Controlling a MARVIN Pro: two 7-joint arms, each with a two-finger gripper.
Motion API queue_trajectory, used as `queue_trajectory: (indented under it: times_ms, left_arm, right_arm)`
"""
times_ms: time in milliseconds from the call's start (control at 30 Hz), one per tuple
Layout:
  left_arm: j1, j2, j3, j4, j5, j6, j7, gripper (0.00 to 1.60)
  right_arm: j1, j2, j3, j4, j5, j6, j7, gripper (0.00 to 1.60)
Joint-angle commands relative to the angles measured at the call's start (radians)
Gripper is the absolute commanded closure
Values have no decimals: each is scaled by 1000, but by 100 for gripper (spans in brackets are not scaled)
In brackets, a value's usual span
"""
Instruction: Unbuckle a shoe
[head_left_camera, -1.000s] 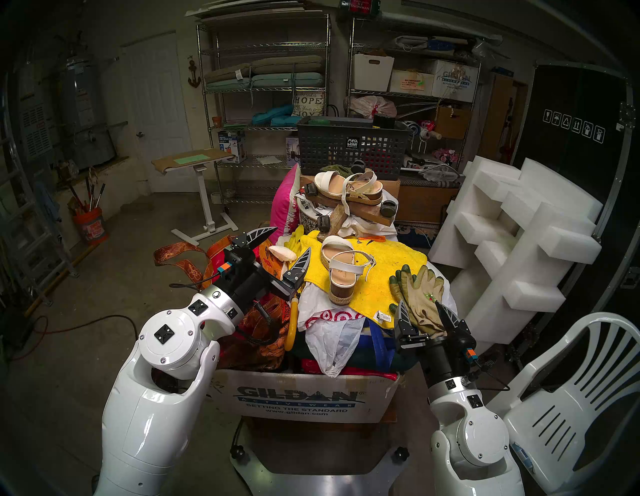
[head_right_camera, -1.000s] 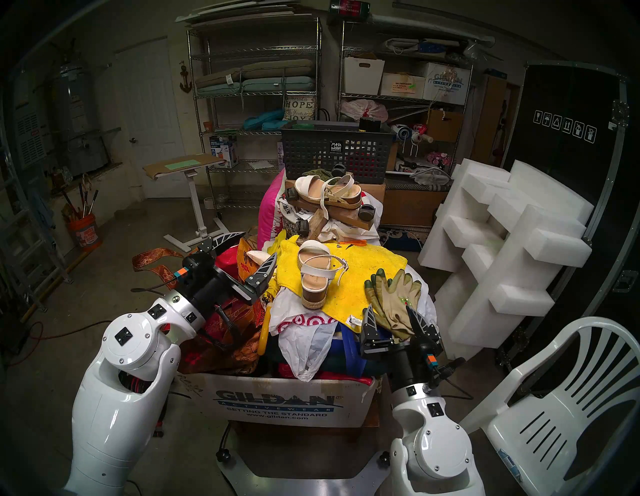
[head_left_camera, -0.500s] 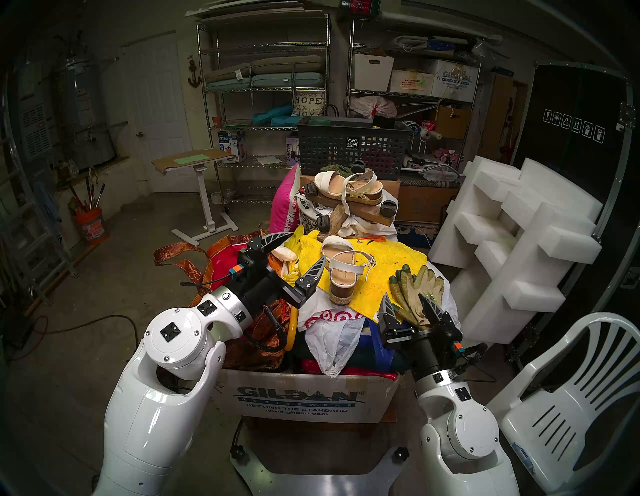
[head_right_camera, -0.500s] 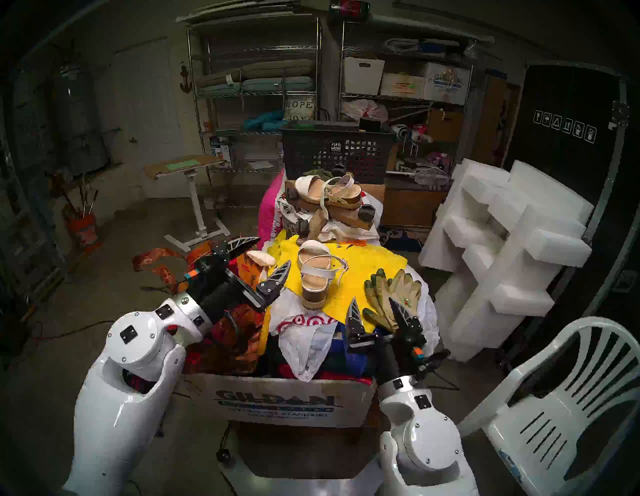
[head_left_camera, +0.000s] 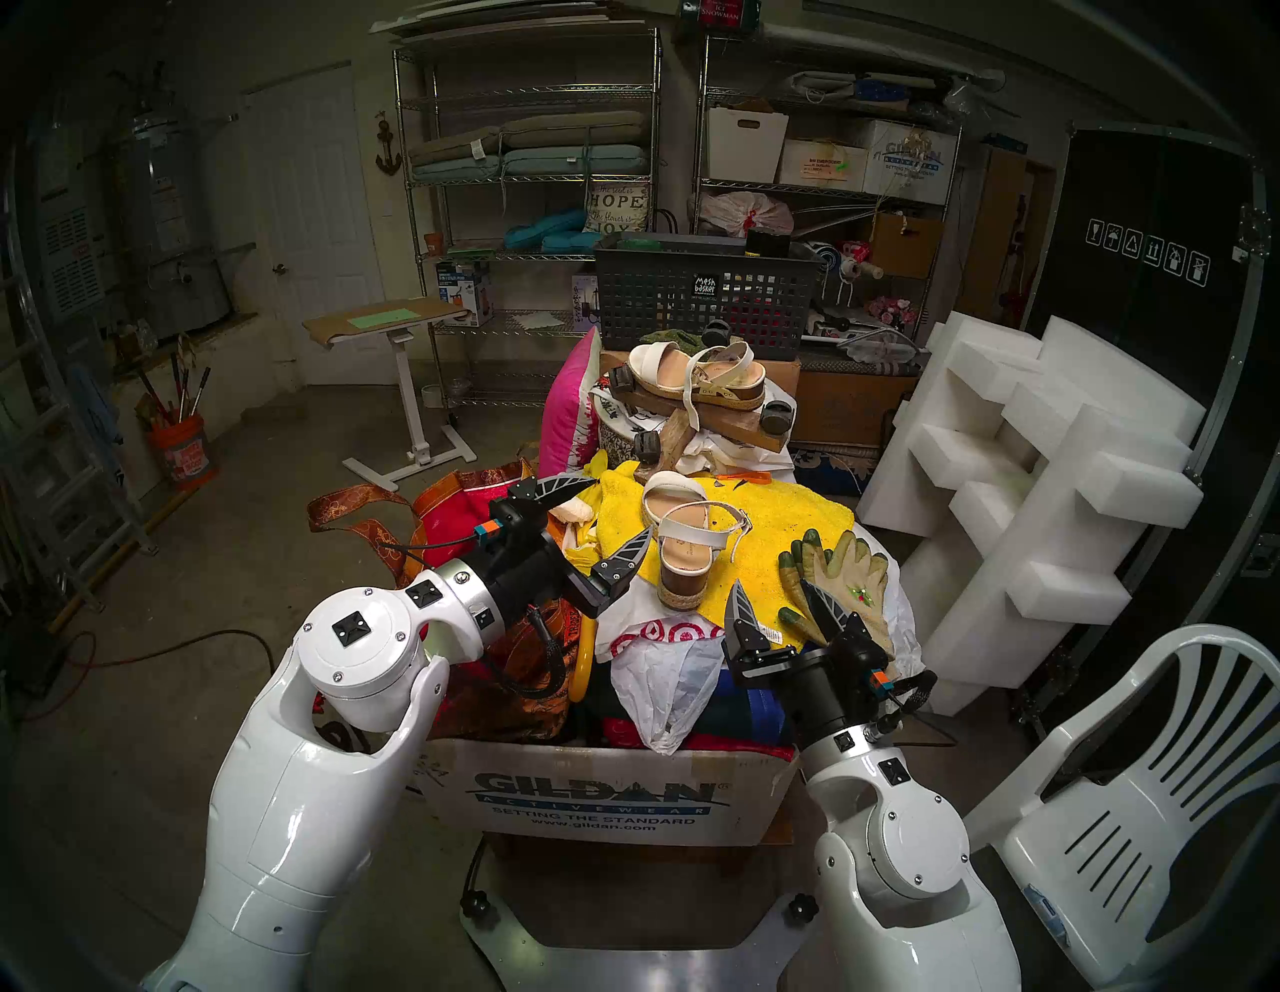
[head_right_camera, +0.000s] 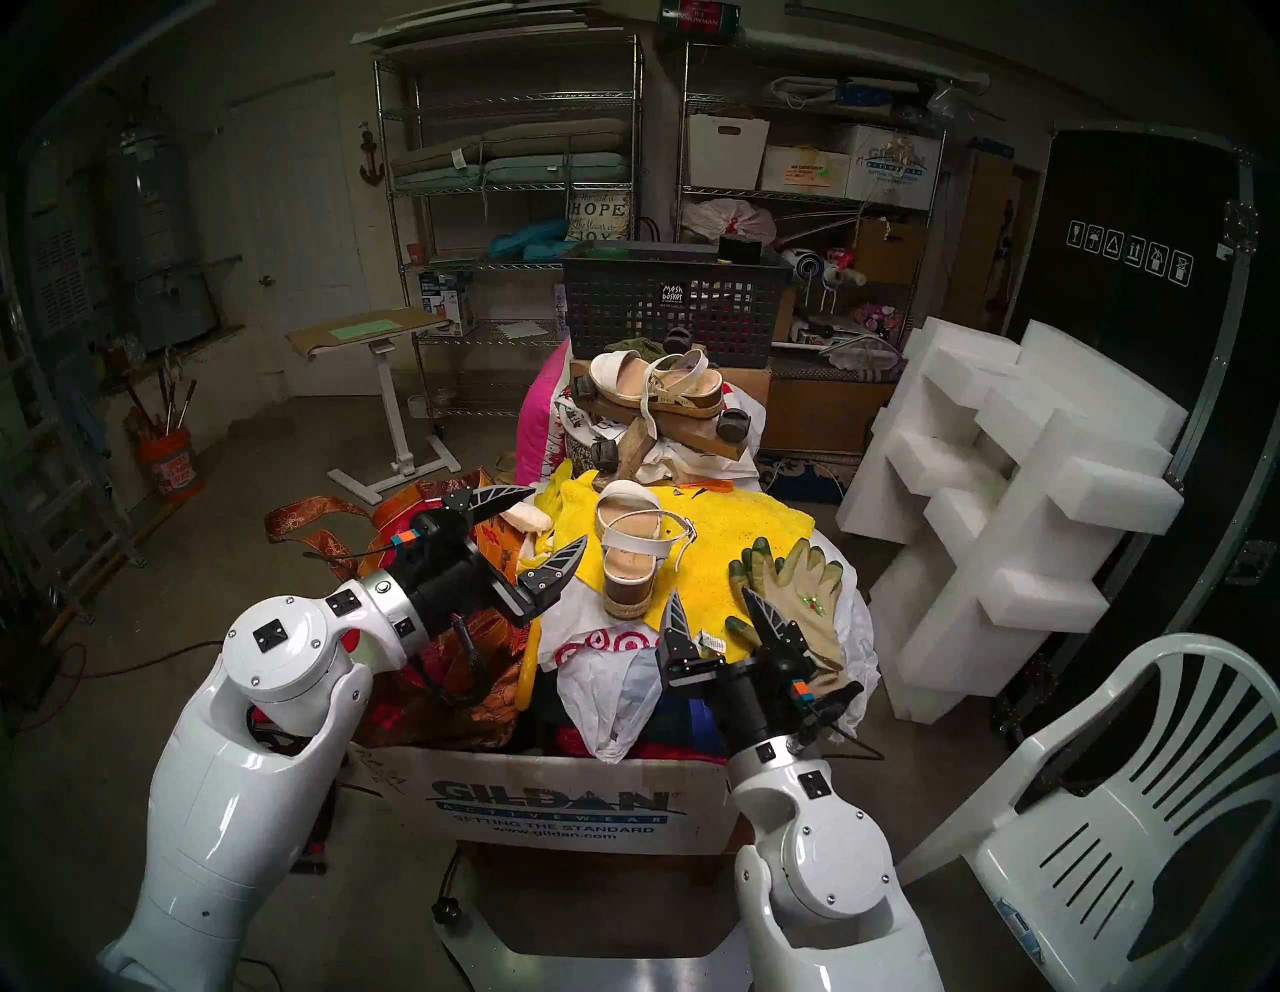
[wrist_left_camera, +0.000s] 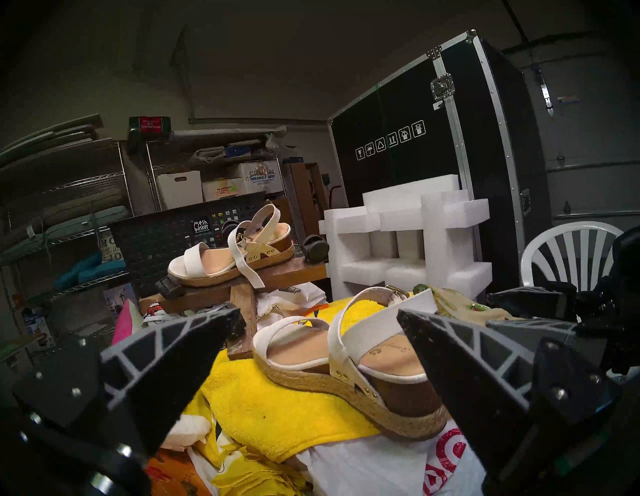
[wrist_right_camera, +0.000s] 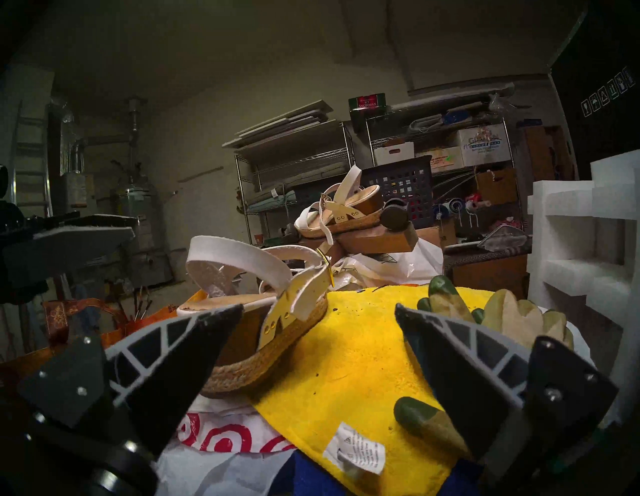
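1. Wedge sandal (head_left_camera: 682, 537) stands on a yellow towel (head_left_camera: 776, 547) in the centre of the head view, heel toward the robot, its buckle (wrist_right_camera: 327, 265) on the right side of the ankle strap.
2. I judge it light; the sole looks stiff, the thin strap soft and floppy. A good hold seems the heel, with the strap end taken near the buckle.
3. Left gripper (head_left_camera: 609, 516) is spread wide and empty, just left of the sandal; right gripper (head_left_camera: 779, 609) is also spread and empty, lower right, near the work gloves (head_left_camera: 841, 575).
4. The towel lies over a soft heap of bags in a cardboard box (head_left_camera: 609, 796), so it may yield. Around is a crowded garage with wire shelves (head_left_camera: 526, 173).
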Motion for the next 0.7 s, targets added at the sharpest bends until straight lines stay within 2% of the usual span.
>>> queue_trajectory:
  times_ms: [0,167,367,667]
  left_arm:
    - [-65,3,10,5,11,-17,-12,0]
    - [-89,-2,31,19,28,-20,-21,0]
    - [-116,2,44,29,46,-12,-34,0]
    - [-122,17,39,42,39,4,-81,0]
  right_arm:
    - [58,2,-24,-1,14,2,-7,0]
    - [69,9,-41,14,16,8,-12,13]
    - [82,14,-55,32,16,18,-33,40]
    - [106,14,-66,59,14,28,-60,42]
